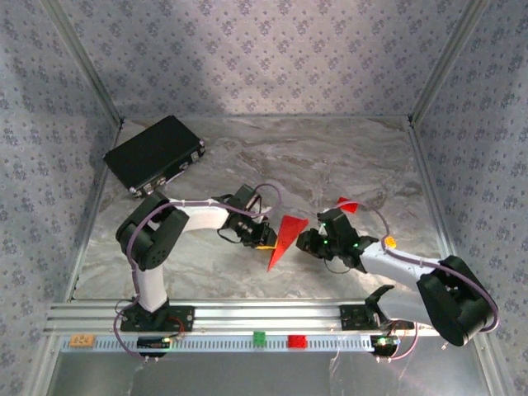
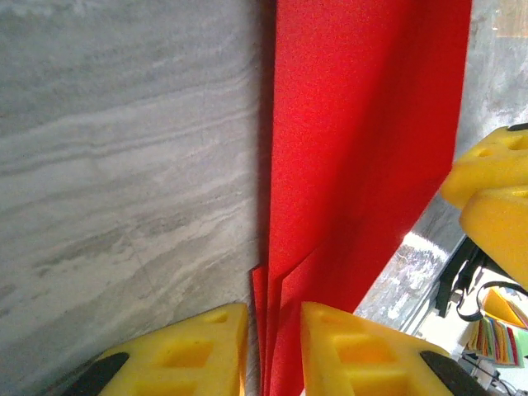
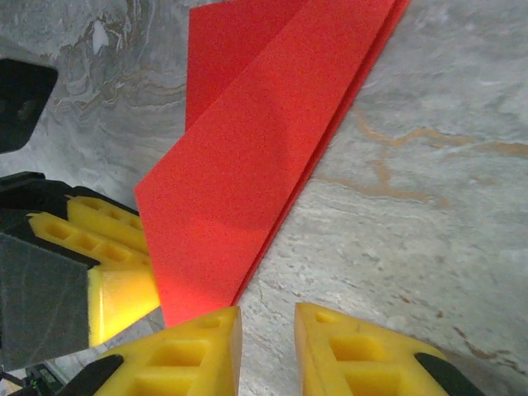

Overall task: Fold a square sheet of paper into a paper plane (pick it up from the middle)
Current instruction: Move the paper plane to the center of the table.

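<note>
Black box (image 1: 154,154) shut, far-left surface (image 1: 330,157) corner; paper plane (image 1: 285,239) mid-surface inside left claw (image 2: 272,308), grip unclear; right claw (image 3: 268,309) released alongside

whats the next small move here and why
Probably close the left gripper on the paper plane: its folded layers already sit between the jaws, while the right gripper stands open over bare table beside the plane's corner.
</note>
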You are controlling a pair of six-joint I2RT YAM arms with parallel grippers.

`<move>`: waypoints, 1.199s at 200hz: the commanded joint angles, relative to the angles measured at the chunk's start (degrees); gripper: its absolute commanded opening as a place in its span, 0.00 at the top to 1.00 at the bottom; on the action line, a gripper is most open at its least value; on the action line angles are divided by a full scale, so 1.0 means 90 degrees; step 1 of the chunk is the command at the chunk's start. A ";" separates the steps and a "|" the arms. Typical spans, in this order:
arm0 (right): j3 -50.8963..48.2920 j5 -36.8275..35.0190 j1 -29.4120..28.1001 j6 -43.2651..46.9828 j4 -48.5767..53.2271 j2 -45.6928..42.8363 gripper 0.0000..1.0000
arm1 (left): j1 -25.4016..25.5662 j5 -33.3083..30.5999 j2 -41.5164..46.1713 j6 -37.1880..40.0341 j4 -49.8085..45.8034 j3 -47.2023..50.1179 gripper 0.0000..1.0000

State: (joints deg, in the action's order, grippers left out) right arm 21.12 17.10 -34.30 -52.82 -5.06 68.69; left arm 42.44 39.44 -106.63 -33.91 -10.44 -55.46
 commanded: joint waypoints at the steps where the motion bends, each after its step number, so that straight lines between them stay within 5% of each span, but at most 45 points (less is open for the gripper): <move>1: 0.0216 0.0169 -0.0082 0.0146 -0.0138 0.0164 0.76 | 0.0076 0.0166 -0.0102 0.0157 -0.0153 -0.0210 0.77; 169: 0.0349 0.0561 -0.0319 0.0144 -0.0683 0.1010 0.80 | 0.0293 0.0565 -0.0387 0.0376 -0.0305 -0.0476 0.78; 240: 0.0308 0.0392 -0.0304 0.0122 -0.0585 0.0844 0.80 | 0.0354 0.0341 -0.0118 0.0469 -0.0421 -0.0504 0.88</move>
State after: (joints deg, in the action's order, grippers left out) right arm 23.00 21.45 -36.91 -52.49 -10.98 77.41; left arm 45.19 43.00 -109.82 -31.07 -12.32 -59.22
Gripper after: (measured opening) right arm 0.200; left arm 0.133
